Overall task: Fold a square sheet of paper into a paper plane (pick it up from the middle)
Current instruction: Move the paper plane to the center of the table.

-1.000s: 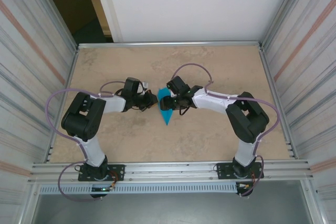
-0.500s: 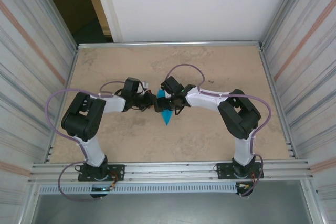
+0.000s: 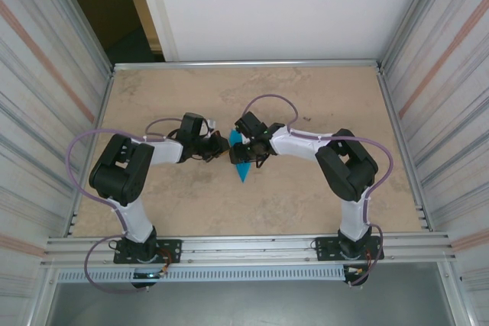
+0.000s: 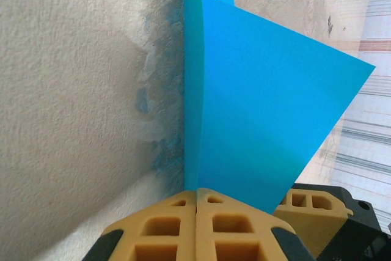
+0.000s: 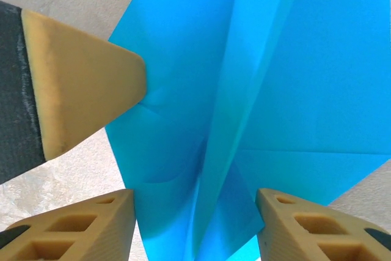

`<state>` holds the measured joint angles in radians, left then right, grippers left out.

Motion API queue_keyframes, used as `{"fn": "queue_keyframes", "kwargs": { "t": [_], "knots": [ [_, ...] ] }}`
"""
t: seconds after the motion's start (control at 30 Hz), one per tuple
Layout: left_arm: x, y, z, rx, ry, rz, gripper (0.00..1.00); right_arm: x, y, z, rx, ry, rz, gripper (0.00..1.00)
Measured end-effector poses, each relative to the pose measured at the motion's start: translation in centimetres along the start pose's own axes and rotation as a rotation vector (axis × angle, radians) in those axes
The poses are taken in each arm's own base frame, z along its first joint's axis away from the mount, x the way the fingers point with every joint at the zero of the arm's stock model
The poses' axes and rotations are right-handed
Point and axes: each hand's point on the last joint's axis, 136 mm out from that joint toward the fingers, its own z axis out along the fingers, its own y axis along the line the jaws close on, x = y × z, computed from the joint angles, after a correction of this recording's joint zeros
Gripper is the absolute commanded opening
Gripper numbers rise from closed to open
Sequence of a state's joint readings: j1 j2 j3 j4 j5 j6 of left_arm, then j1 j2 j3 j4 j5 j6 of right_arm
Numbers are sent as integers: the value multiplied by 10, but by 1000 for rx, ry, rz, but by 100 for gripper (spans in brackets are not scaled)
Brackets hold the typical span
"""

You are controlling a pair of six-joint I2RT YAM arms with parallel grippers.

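Between the shut jaws of the left gripper [image 4: 197, 195] the plane [image 4: 263, 120] is pinched along a fold. Astride its spine the right gripper [image 5: 195, 212] stands part open, holding nothing. Paper judged light, limp and easily creased; best taken at the layered spine.

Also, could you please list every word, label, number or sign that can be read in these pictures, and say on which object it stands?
None: there is no readable text in these views.
The folded blue paper is plain on every face that shows.
The left gripper and the right gripper show no brand or number.
The table and the ribbed side walls bear no label or sign.
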<state>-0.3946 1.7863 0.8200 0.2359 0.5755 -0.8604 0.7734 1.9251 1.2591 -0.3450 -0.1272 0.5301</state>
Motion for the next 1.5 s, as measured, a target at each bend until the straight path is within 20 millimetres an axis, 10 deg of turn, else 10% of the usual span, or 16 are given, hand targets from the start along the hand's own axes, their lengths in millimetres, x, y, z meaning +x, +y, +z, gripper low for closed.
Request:
{"fn": "queue_keyframes", "kwargs": {
  "t": [1.03,1.5],
  "knots": [
    [0,0,0,0,0,0,3,4,-9,11,41,23,45,32],
    [1,1,-2,-14,0,6,27,-3,-7,10,45,21,74,8]
  ]
}}
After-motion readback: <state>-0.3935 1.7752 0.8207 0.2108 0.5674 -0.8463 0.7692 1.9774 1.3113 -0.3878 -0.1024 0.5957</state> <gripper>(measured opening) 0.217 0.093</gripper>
